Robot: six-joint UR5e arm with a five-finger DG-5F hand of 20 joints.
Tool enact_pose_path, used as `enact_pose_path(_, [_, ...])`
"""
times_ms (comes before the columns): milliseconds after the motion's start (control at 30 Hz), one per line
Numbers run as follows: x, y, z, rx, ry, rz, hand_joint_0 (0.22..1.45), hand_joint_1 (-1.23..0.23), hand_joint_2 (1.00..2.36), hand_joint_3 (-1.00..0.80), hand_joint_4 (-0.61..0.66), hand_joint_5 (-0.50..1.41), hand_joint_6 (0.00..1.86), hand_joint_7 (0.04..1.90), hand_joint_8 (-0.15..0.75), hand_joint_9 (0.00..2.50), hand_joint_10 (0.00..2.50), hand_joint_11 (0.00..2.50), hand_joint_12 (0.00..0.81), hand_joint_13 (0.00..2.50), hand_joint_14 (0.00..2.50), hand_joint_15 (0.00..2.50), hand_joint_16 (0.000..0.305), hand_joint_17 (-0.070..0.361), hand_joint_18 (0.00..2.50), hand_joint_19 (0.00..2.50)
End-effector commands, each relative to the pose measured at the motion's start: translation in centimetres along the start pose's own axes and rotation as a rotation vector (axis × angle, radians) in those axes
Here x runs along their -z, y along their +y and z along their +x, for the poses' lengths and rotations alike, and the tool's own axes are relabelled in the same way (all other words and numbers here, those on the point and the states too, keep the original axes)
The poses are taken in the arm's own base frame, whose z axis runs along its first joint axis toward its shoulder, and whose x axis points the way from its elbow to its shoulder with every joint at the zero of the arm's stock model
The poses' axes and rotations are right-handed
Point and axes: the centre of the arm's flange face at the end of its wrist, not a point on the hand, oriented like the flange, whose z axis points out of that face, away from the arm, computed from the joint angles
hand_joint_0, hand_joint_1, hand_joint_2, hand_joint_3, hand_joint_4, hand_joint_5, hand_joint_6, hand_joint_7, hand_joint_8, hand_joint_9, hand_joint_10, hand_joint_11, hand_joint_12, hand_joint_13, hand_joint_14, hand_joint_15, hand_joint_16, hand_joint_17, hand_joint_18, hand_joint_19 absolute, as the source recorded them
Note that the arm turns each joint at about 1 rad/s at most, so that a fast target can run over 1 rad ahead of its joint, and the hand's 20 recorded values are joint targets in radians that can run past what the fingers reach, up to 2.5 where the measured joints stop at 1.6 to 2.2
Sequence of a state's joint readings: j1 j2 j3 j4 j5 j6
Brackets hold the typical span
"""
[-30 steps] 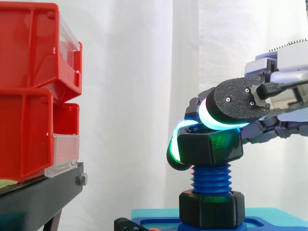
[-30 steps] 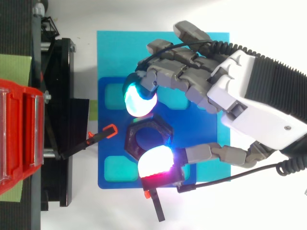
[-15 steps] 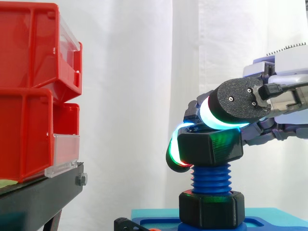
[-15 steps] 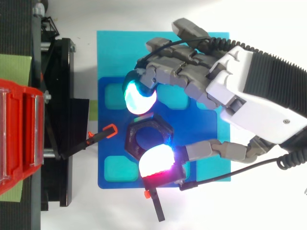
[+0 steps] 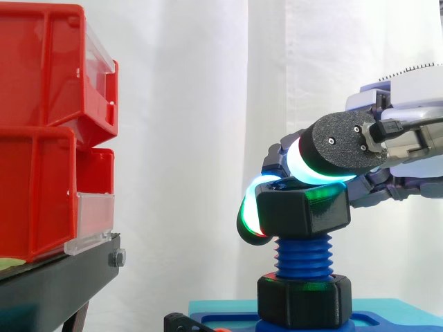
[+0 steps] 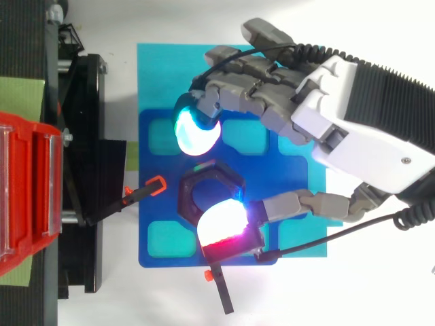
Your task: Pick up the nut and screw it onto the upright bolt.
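The black hex nut (image 5: 302, 209) sits on the top of the upright blue threaded bolt (image 5: 303, 257), with bare thread showing beneath it down to a second black nut (image 5: 303, 299) at the bolt's foot. The hand (image 6: 340, 136) is around the upper nut: a cyan fingertip (image 6: 196, 132) and a pink-white thumb pad (image 6: 221, 222) curl in from opposite sides, though the far fingertip stands just off the nut. The bolt stands on a blue recessed tray (image 6: 160, 204). Red bins (image 5: 41, 124) sit on a black stand (image 5: 55, 283), well apart.

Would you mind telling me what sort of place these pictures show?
Probably a robot test bench: red bins on a black stand, a white curtain, and a blue bolt.
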State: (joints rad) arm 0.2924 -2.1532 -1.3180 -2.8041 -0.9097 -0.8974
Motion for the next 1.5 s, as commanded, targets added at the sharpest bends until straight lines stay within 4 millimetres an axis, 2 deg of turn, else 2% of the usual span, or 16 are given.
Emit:
enact_pose_path(0, [-0.1, 0.0, -0.3, -0.002, 0.000, -0.004, 0.55, -0.70, 1.00, -0.45, 0.23, -0.17, 0.50, 1.22, 0.295, 0.48, 0.01, 0.22, 0.338, 0.28, 0.00, 0.00, 0.042, 0.095, 0.13, 0.00])
enact_pose_path(200, [0.0, 0.4, -1.3, -0.008, -0.008, -0.013, 0.55, -0.70, 1.00, -0.45, 0.23, -0.18, 0.50, 1.19, 0.295, 0.48, 0.01, 0.22, 0.337, 0.27, 0.00, 0.00, 0.042, 0.094, 0.12, 0.00])
enact_pose_path(600, [0.1, 0.7, -1.7, -0.011, -0.014, -0.020, 0.54, -0.70, 1.00, -0.46, 0.23, -0.18, 0.50, 1.15, 0.296, 0.48, 0.01, 0.22, 0.337, 0.28, 0.00, 0.00, 0.042, 0.094, 0.11, 0.00])
enact_pose_path(700, [0.0, 1.0, -2.0, -0.013, -0.019, -0.023, 0.47, -0.61, 1.00, -0.50, 0.25, -0.20, 0.50, 0.96, 0.305, 0.46, 0.00, 0.13, 0.359, 0.24, 0.00, 0.00, 0.049, 0.110, 0.08, 0.00])
enact_pose_path(767, [0.0, 0.9, -1.9, -0.012, -0.022, -0.022, 0.44, -0.49, 1.00, -0.50, 0.25, -0.20, 0.50, 0.82, 0.308, 0.42, 0.00, 0.01, 0.380, 0.19, 0.00, 0.00, 0.054, 0.121, 0.05, 0.00])
enact_pose_path(933, [0.0, 1.5, -1.7, -0.014, -0.032, -0.039, 0.40, -0.27, 1.00, -0.50, 0.24, -0.21, 0.50, 0.66, 0.298, 0.34, 0.00, 0.00, 0.397, 0.12, 0.00, 0.00, 0.059, 0.132, 0.00, 0.00])
enact_pose_path(1167, [0.4, 2.3, -1.1, -0.009, -0.026, -0.050, 0.44, -0.06, 1.00, -0.50, 0.21, -0.20, 0.50, 0.61, 0.265, 0.29, 0.00, 0.00, 0.373, 0.05, 0.00, 0.00, 0.055, 0.124, 0.00, 0.00])
enact_pose_path(1467, [1.0, 3.4, -0.1, -0.001, -0.010, -0.067, 0.47, -0.02, 1.00, -0.50, 0.16, -0.16, 0.50, 0.61, 0.239, 0.32, 0.00, 0.00, 0.359, 0.07, 0.00, 0.00, 0.052, 0.118, 0.00, 0.00])
